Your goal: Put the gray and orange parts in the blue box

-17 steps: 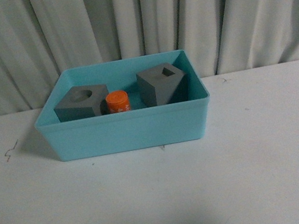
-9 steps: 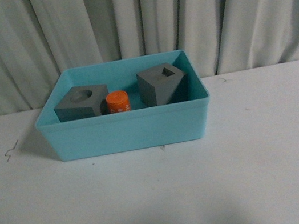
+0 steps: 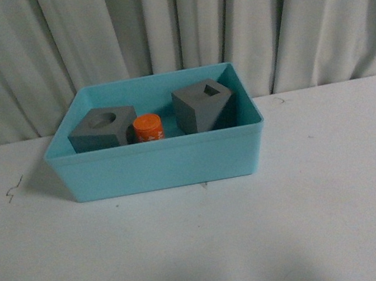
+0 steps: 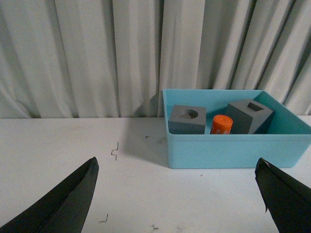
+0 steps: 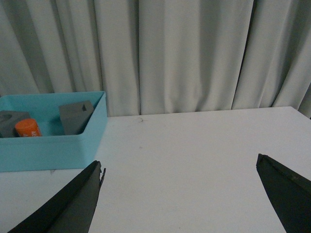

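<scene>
You had all three parts down inside the blue box (image 3: 159, 164) at that point: the gray cube with the round recess (image 3: 101, 129) on its left side, the orange cylinder (image 3: 149, 128) just beside it, and the gray cube with the rectangular slot (image 3: 202, 106) tilted on the right, so by my read nothing was left to place. The cubes looked matte and sharp-edged, the box smooth plastic with sloping walls on the white table (image 3: 329, 196). Your left gripper (image 4: 177, 196) and right gripper (image 5: 182, 194) both stood wide apart, empty, well clear of the box.
</scene>
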`<move>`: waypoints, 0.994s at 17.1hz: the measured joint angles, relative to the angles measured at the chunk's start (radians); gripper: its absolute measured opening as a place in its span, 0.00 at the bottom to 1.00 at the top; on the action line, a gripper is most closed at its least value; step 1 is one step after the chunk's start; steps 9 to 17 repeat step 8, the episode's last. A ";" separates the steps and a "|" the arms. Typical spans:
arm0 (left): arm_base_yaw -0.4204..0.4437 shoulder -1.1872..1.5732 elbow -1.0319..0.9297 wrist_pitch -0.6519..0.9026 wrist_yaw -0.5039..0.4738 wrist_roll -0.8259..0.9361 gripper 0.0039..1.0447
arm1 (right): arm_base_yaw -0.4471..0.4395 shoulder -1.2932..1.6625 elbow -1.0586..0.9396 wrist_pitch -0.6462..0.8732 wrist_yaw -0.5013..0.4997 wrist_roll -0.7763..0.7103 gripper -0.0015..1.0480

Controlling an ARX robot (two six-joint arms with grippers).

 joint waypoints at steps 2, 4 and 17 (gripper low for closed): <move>0.000 0.000 0.000 0.000 0.000 0.000 0.94 | 0.000 0.000 0.000 0.000 0.000 0.000 0.94; 0.000 0.000 0.000 0.000 0.000 0.000 0.94 | 0.000 0.000 0.000 0.000 0.000 0.000 0.94; 0.000 0.000 0.000 0.000 0.000 0.000 0.94 | 0.000 0.000 0.000 0.000 0.000 0.000 0.94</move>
